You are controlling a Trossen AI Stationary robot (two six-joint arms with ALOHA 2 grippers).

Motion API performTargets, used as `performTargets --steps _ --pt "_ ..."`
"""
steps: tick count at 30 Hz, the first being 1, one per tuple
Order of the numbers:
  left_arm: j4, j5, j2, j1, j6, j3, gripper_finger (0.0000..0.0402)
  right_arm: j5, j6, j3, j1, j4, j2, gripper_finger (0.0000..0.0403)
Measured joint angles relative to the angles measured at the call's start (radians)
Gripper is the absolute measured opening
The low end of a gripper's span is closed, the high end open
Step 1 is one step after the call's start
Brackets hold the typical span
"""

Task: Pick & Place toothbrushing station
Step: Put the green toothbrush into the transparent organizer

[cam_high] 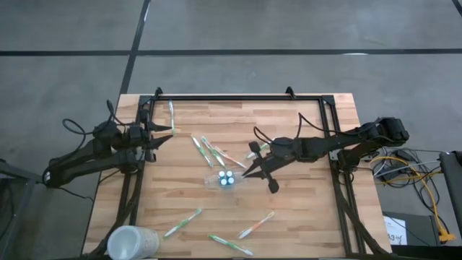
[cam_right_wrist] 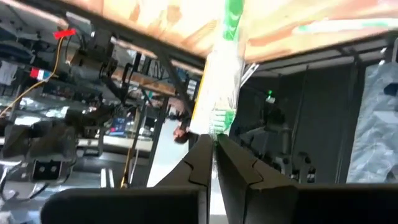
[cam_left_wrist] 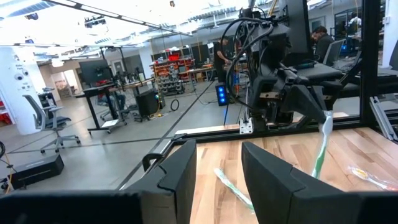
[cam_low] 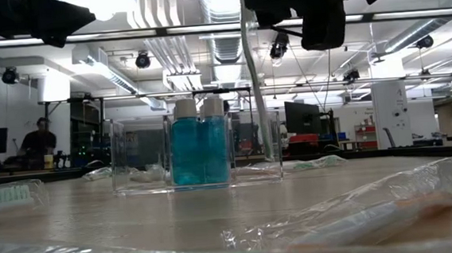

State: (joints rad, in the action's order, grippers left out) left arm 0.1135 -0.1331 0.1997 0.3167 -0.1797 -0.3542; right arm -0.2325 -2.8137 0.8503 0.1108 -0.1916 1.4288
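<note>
The clear plastic holder (cam_high: 227, 180) stands mid-table with blue tubes (cam_low: 200, 150) in it. My right gripper (cam_right_wrist: 214, 138) hovers just right of it, shut on a wrapped green toothbrush (cam_low: 253, 77). The brush's lower end shows at the holder's right end. I cannot tell whether that end is inside the holder or behind it. My left gripper (cam_left_wrist: 217, 180) is open and empty at the table's left edge (cam_high: 160, 133). Other wrapped toothbrushes (cam_high: 209, 152) lie flat on the wood. My right gripper pinches the wrapped toothbrush between its two fingers at the bristle end (cam_right_wrist: 219, 121), which is the upper end. The brush hangs upright below the fingers (cam_left_wrist: 320, 146), and its lower end (cam_low: 269, 151) is down at the holder's height. I cannot see whether it rests on anything.
Loose wrapped toothbrushes lie at the far left (cam_high: 172, 115), near the front (cam_high: 182, 222) and at the front right (cam_high: 256, 225). A frosted white cup (cam_high: 132, 242) stands at the front left corner. A black frame (cam_high: 238, 97) rims the table's far and side edges.
</note>
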Motion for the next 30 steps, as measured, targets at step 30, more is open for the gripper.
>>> performTargets --steps 30 --pt "0.000 0.000 0.000 0.000 0.000 0.000 0.0133 -0.003 0.032 0.001 0.000 0.107 0.000 0.0013"
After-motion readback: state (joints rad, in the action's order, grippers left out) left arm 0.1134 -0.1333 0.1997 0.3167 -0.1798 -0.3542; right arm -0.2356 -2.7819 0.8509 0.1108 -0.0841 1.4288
